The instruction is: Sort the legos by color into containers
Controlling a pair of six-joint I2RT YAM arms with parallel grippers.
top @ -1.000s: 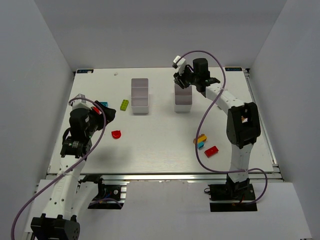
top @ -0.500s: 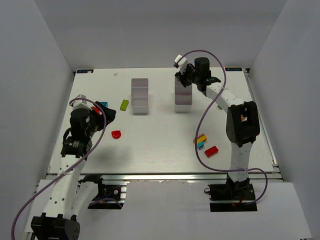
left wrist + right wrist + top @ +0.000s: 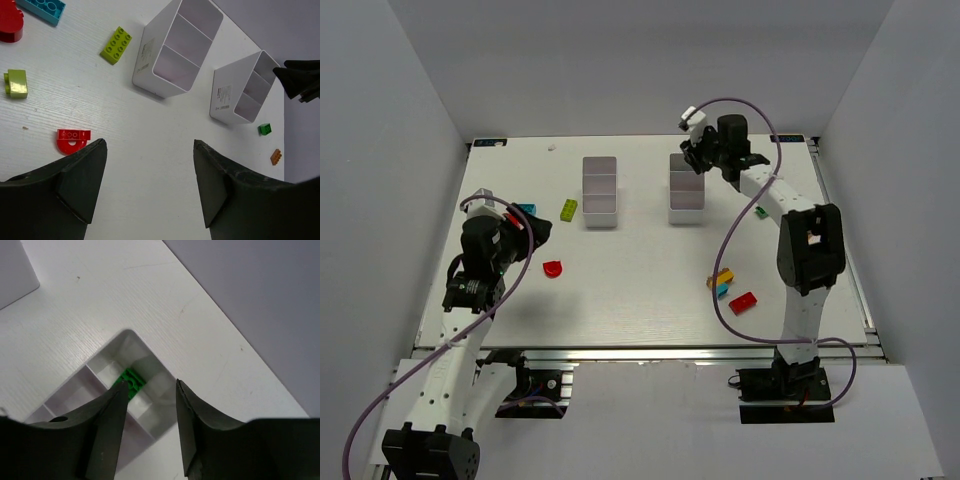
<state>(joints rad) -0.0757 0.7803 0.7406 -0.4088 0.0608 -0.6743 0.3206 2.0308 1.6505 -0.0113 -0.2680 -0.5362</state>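
Hovering your right tool [image 3: 150, 385], jaws apart, above the white divided plastic bin [image 3: 134, 346] whose end compartment holds the small green plastic brick [image 3: 134, 383], you risk clipping its rim leaving low.

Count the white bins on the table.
2. One bin stands at the far middle of the table; the other bin stands apart to its right. None seems hidden.
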